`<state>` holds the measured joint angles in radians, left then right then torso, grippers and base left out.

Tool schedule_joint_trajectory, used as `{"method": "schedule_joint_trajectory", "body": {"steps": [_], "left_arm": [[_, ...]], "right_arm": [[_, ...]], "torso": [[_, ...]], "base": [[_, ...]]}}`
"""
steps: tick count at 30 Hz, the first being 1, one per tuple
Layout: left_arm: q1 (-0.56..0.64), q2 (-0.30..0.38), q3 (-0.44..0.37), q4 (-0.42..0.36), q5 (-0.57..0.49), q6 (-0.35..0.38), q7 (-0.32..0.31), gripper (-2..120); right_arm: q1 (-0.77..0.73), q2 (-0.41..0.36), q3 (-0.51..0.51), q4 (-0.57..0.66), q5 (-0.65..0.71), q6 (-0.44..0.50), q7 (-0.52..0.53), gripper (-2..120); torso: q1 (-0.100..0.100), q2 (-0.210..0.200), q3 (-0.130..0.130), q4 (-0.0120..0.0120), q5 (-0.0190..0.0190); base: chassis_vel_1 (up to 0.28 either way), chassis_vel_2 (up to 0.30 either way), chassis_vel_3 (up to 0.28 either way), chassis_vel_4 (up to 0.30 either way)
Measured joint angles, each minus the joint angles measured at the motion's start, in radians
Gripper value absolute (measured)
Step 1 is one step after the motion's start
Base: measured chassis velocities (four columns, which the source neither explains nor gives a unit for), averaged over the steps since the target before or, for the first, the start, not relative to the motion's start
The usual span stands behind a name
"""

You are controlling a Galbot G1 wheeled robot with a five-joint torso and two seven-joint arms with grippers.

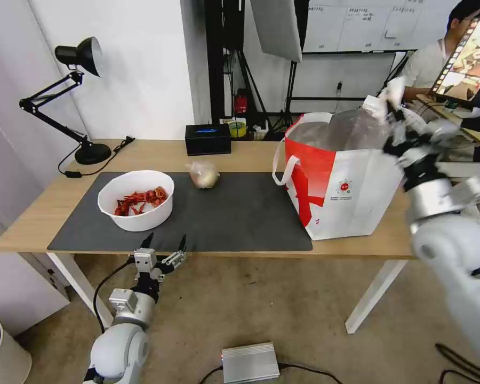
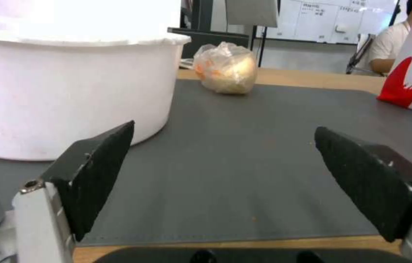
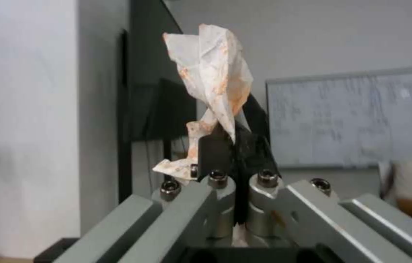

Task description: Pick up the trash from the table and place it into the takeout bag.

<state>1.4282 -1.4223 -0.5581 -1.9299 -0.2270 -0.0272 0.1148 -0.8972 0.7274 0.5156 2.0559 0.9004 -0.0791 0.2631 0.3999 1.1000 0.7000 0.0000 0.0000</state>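
Note:
My right gripper (image 1: 393,109) is raised beside the far right rim of the takeout bag (image 1: 346,192), a white tote with red panels and foil lining. Its fingers are shut on a crumpled white tissue (image 3: 215,80) stained orange, also seen as the tissue (image 1: 393,89) above the bag. My left gripper (image 1: 164,246) hovers open at the table's front edge, just in front of the white bowl of red shells (image 1: 136,200). The bowl (image 2: 69,91) and the clear-bag beige bundle (image 2: 226,67) lie ahead of its open fingers (image 2: 94,175). The bundle (image 1: 203,174) rests on the dark mat (image 1: 240,213).
A black tissue box (image 1: 207,138) and a black desk lamp (image 1: 80,96) stand along the table's far edge (image 1: 160,146). A grey box (image 1: 249,362) lies on the floor below. A person sits at a monitor behind the bag.

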Motion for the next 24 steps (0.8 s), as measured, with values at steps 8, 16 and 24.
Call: {"method": "schedule_joint_trajectory", "body": {"steps": [8, 16, 24], "left_arm": [[-0.007, -0.016, 0.014, -0.004, 0.002, 0.000, 0.000, 100], [-0.008, -0.018, 0.016, -0.011, 0.002, 0.000, 0.000, 100], [-0.011, -0.015, 0.010, -0.013, -0.001, 0.000, 0.000, 100]], "right_arm": [[0.221, -0.116, -0.089, -0.052, 0.359, -0.280, 0.207, 0], [0.417, -0.139, -0.213, -0.172, 0.655, -0.485, 0.391, 0], [0.498, -0.095, -0.281, -0.232, 0.797, -0.550, 0.492, 18]], "torso": [[0.000, 0.000, 0.000, 0.0000, 0.0000], [0.000, 0.000, 0.000, 0.0000, 0.0002], [0.000, 0.000, 0.000, 0.0001, 0.0001]], "base": [[0.000, 0.000, 0.000, 0.000], [0.000, 0.000, 0.000, 0.000], [0.000, 0.000, 0.000, 0.000]]}}
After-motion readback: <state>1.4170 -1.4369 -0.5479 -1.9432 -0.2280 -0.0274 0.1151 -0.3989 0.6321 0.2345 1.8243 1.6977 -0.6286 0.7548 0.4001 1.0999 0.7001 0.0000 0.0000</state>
